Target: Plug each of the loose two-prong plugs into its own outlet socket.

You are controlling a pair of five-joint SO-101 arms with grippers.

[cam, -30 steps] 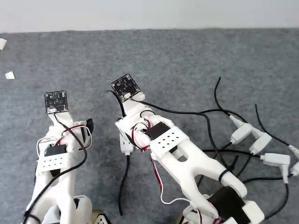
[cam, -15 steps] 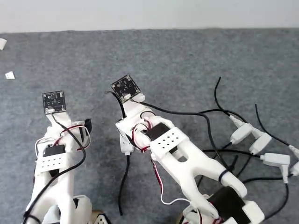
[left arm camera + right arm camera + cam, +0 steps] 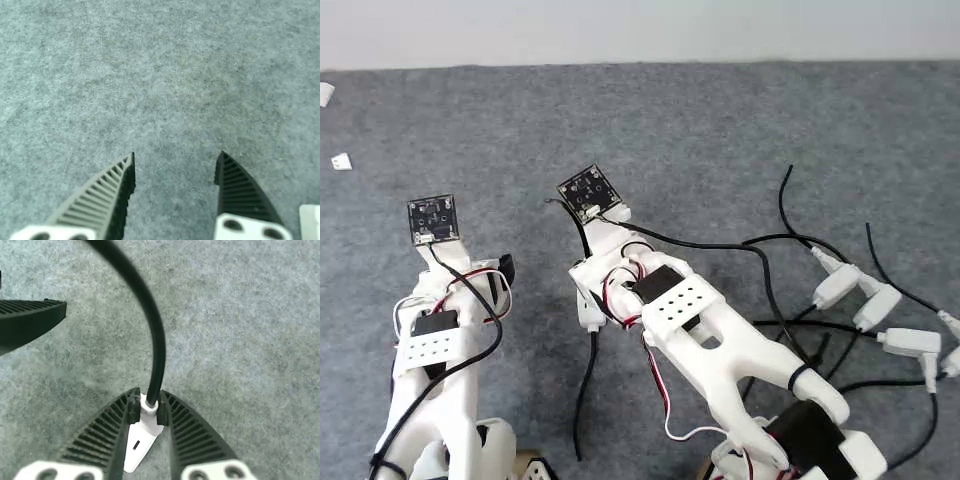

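Your right gripper [image 3: 147, 399] has its ribbed fingers pinched on the small white plastic two-prong plug [image 3: 141, 436], whose black cord [image 3: 156, 340] arcs away over the grey felt table cover [image 3: 250, 315]. Your left gripper [image 3: 175, 162] hangs just beside it, fingers spread and holding nothing. The other white connectors [image 3: 838, 287] lie tangled well apart on the right side.

Grey felt-like carpet [image 3: 720, 130] covers the table up to a pale wall [image 3: 640, 30] behind.

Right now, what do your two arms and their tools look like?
The left arm and right arm are white plastic with perforated plates and looped red, white and black wires. The left tool and right tool each have two black, ribbed, pointed fingers.
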